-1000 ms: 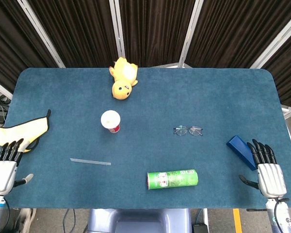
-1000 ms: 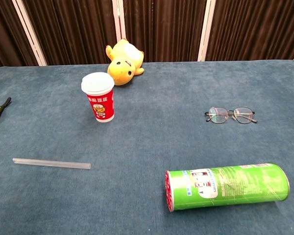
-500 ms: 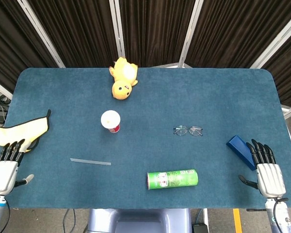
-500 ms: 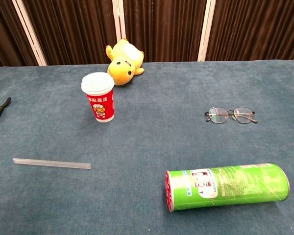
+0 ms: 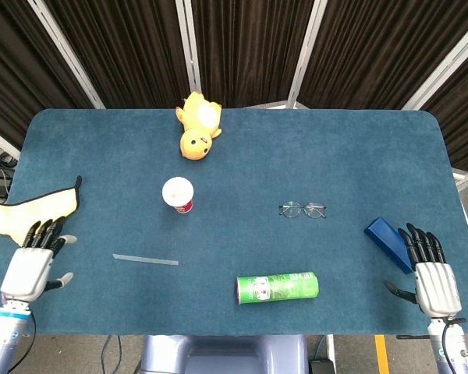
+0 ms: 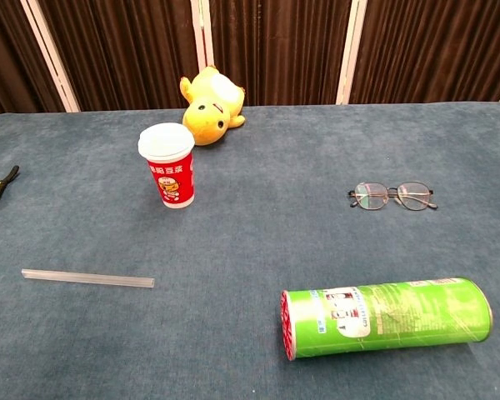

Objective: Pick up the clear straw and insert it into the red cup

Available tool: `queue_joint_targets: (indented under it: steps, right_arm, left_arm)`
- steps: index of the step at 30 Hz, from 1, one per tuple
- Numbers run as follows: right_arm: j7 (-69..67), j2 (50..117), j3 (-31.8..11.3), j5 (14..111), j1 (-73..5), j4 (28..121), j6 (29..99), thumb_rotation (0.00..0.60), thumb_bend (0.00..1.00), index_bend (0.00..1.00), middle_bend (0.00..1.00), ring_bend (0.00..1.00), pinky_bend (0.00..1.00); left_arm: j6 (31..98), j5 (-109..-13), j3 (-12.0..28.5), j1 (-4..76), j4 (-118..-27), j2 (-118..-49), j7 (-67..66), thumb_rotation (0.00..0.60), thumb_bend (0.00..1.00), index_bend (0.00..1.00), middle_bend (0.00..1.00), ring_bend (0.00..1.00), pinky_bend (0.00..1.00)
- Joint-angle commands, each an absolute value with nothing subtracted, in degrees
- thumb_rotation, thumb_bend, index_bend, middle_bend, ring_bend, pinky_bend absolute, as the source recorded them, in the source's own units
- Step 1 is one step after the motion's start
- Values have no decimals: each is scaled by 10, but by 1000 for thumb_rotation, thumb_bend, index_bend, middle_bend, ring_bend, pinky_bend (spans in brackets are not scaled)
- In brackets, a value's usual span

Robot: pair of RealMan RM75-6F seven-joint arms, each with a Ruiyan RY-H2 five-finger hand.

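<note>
**Reaching for the straw with our left hand**

The thin clear plastic straw [image 5: 145, 260] lies flat on the blue felt-covered table [image 5: 312, 148], towards our near left side, running roughly across our view. The red paper cup with its white lid [image 5: 178, 195] stands upright further back, well apart from the straw, with bare cloth between them. Our left hand [image 5: 33, 269] sits at the near left edge of the table, just beside the yellow cloth [image 5: 19, 213], empty and with its fingers spread. Our right hand [image 5: 433, 276] rests at the near right edge next to the dark blue wedge-shaped block [image 5: 387, 241], likewise empty with fingers apart. Neither hand shows in the chest view.

We judge the step in hand to be the reach and pick, and the left hand is the natural choice, being the nearer one. The straw is low and probably light, so we think a pinch between thumb and fingertip is wiser than a full grasp. We should come down over it near its middle, fingers across its length, and close gently so it neither rolls away nor flattens. The felt may give a little, which should help the fingertips get under it.

For the later insertion we want enough of one end free beyond the pinch. Whether the lid has an opening we cannot tell from here.
</note>
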State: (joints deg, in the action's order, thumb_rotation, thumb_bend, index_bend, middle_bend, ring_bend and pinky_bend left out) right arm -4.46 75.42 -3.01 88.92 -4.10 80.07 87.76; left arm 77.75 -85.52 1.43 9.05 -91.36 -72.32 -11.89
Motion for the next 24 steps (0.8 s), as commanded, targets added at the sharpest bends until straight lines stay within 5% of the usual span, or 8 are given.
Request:
queue_joint_targets:
  steps: [1,24]
  right_arm:
    - [-46,754,-31,887,-41,801,876,600,30,0,0,0,0]
    - [-66,749,-33,878,-42,799,867,600,32,0,0,0,0]
  left_arm:
    - [753,-840,19,106,-926,-737,-140,600,266,448,0,0,0]
    - [649,-713,53,199,-911,-896,-299,600,346,483,0,0,0]
